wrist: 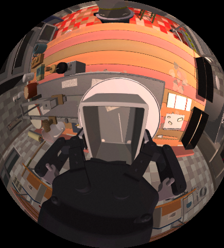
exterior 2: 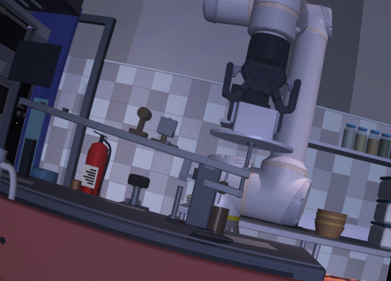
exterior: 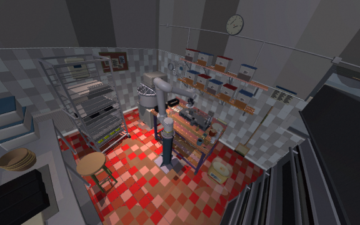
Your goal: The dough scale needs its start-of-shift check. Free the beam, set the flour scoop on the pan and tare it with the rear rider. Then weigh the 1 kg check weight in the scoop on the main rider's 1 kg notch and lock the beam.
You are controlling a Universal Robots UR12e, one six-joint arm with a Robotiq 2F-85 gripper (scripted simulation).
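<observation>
On the wooden workbench stands the dough scale, its long beam tilted with the pan end low, and on its round pan sits the grey flour scoop, which my gripper grips from above. From the wrist camera the scoop is an open box with nothing inside, centred over the white pan. Two riders sit on the beam: a brown one and a grey block. A black-knobbed check weight stands on the bench left of the scale's column.
The scale's column and a brown cylinder stand directly below the pan. The arm's base rises just behind. Stacked bowls sit on a low shelf to the right, a fire extinguisher at the far left.
</observation>
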